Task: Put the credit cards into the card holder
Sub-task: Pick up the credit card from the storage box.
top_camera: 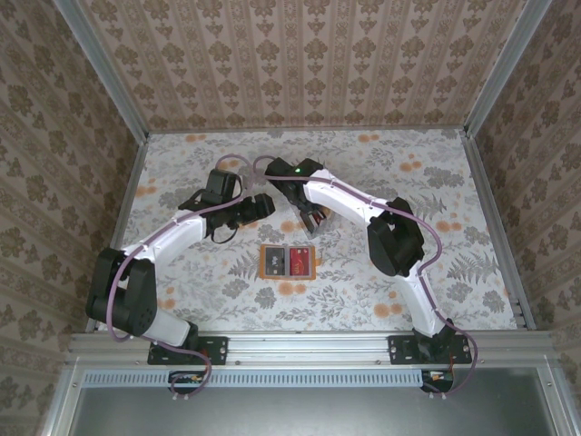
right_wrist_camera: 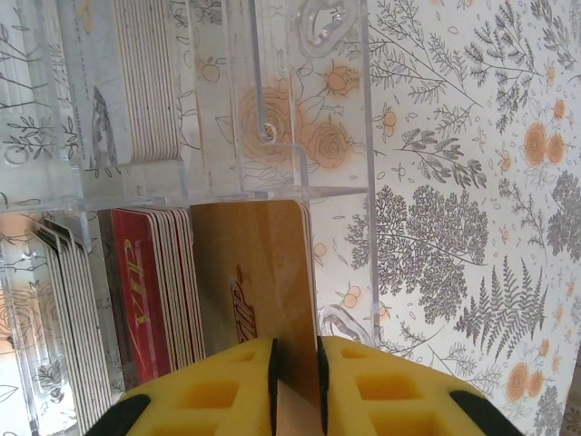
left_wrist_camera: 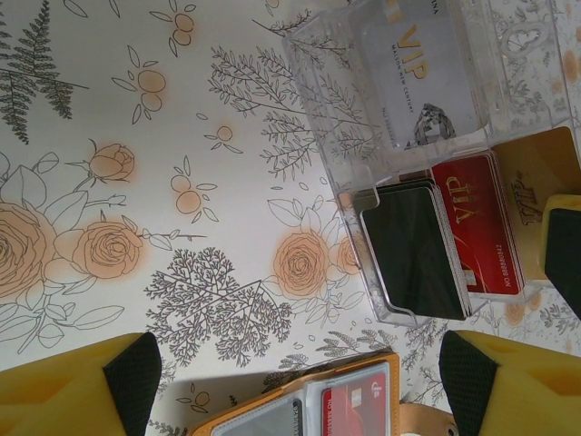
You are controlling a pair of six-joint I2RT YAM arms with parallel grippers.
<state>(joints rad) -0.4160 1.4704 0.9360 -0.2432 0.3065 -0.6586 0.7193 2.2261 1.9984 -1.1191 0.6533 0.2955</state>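
The orange-tan card holder [top_camera: 287, 262] lies open on the table, a red card [left_wrist_camera: 359, 409] in one of its clear slots. My left gripper [left_wrist_camera: 300, 377] hovers open above the card holder's far edge [left_wrist_camera: 300, 381], holding nothing. My right gripper [right_wrist_camera: 297, 372] is closing on an upright orange-yellow card [right_wrist_camera: 259, 272], which stands in the clear plastic box [right_wrist_camera: 309, 109] beside a stack of red cards [right_wrist_camera: 150, 291]. Dark grey-black cards [left_wrist_camera: 418, 250] fill another compartment. In the top view the right gripper [top_camera: 313, 218] sits over the box, just behind the holder.
The clear box [left_wrist_camera: 399, 100] also holds pale grey VIP cards [left_wrist_camera: 427, 82] in its far compartment. The floral tabletop [top_camera: 408, 282] is walled on three sides. My left gripper [top_camera: 259, 207] is close beside the right one.
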